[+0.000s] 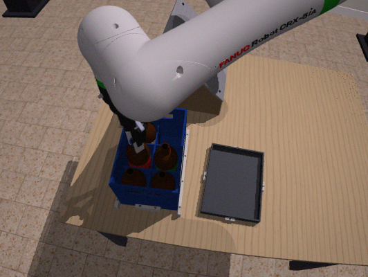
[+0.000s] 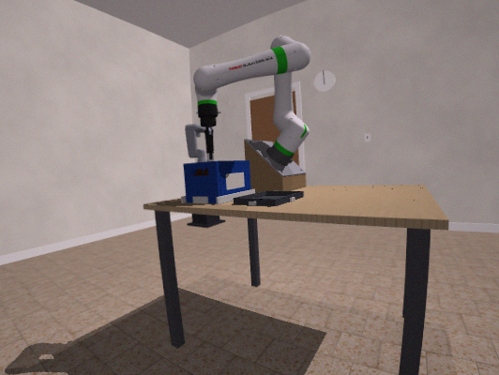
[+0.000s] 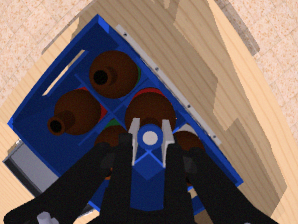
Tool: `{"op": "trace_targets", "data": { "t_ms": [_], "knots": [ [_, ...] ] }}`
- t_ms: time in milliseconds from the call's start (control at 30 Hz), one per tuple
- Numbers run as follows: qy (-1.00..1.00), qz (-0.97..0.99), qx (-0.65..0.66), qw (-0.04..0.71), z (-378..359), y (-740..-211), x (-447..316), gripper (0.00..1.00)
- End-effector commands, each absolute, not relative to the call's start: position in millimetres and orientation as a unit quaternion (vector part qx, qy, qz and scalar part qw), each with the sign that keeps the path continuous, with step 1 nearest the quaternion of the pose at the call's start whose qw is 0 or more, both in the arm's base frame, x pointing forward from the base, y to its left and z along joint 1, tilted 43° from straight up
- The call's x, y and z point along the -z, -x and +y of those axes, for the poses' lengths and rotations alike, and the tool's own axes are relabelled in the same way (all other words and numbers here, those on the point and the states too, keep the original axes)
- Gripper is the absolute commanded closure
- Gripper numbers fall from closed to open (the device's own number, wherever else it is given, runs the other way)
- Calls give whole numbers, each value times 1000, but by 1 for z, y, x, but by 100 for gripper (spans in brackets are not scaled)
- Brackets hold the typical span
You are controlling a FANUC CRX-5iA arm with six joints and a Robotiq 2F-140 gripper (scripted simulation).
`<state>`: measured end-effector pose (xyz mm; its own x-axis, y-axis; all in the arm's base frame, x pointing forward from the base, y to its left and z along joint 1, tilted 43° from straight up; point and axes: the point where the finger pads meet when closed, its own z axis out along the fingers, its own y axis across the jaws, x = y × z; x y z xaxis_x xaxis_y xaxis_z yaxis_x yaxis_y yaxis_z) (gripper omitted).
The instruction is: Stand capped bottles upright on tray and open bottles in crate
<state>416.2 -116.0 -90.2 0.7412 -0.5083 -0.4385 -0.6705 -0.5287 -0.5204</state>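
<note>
A blue crate (image 1: pixel 149 200) (image 2: pixel 206 180) (image 3: pixel 40 112) stands at the table's left end with several brown bottles in its cells. My gripper (image 1: pixel 138 143) (image 2: pixel 210 155) (image 3: pixel 150 129) reaches down into the crate's middle left cell. It is shut on the blue-capped neck of a brown bottle with a red label (image 1: pixel 139 156) (image 3: pixel 150 111). Next to it stands an open bottle with a green label (image 1: pixel 166 156). Two more open bottles (image 3: pixel 109 76) (image 3: pixel 75 111) show dark mouths in the wrist view. The dark grey tray (image 1: pixel 238 149) (image 2: pixel 269 198) lies empty right of the crate.
The arm's big white link (image 1: pixel 155 59) hangs over the crate's back end and hides part of it. The robot's base (image 2: pixel 277 171) stands on the table behind the crate. The table's left edge is close beside the crate.
</note>
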Motion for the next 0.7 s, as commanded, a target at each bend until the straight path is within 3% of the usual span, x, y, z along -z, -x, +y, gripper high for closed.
{"op": "trace_targets", "data": {
  "t_ms": [0,667],
  "knots": [
    [866,340,-117,346,-122,-416,84,100],
    [866,340,-117,346,-163,-414,40,100]
  ]
}}
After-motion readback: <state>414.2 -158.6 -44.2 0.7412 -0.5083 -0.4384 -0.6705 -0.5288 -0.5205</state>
